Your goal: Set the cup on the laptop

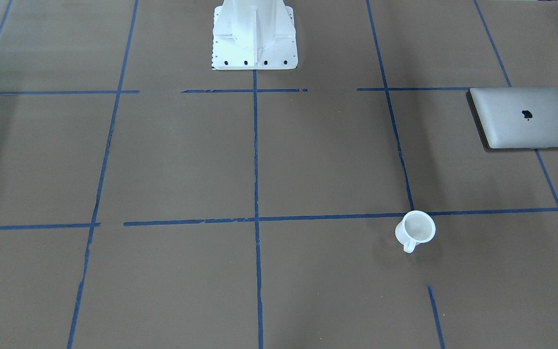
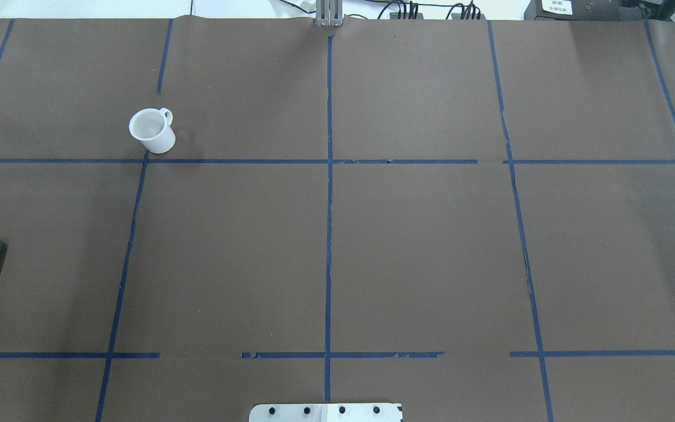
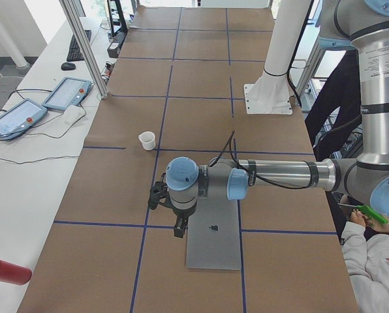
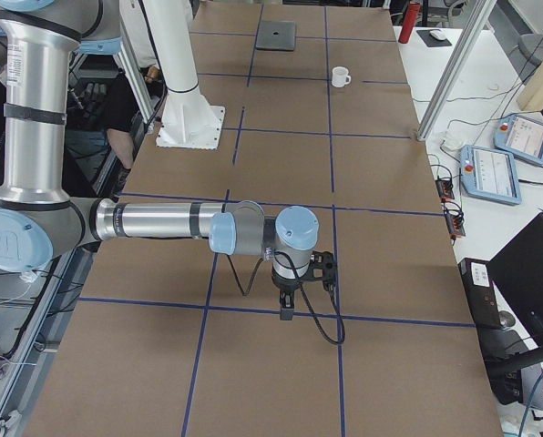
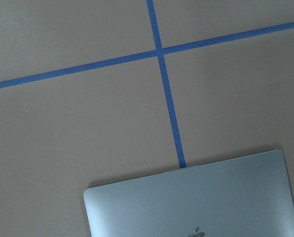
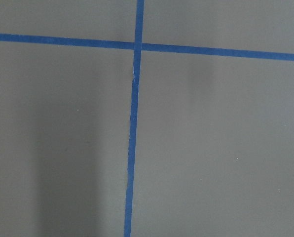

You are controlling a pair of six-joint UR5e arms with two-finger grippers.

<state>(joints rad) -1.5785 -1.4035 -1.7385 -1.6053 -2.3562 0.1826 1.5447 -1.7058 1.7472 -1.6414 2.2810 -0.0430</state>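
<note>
Cup (image 1: 415, 229) stands upright on the desk (image 1: 308, 160), well apart from the closed laptop (image 1: 526, 118), so your nearer left claw (image 3: 155, 195) suits; both it and the right claw (image 4: 324, 266) are spread.

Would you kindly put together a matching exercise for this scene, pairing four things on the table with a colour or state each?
Things:
1. cup
2. laptop
3. pedestal
4. tape lines

Descriptions:
a. closed, lying flat, dark logo facing up
b. blue, forming a grid
c. upright, empty, beside a tape crossing
d. white, with a row of dark bolts along its foot

Pairs: 1-c, 2-a, 3-d, 4-b.
</note>
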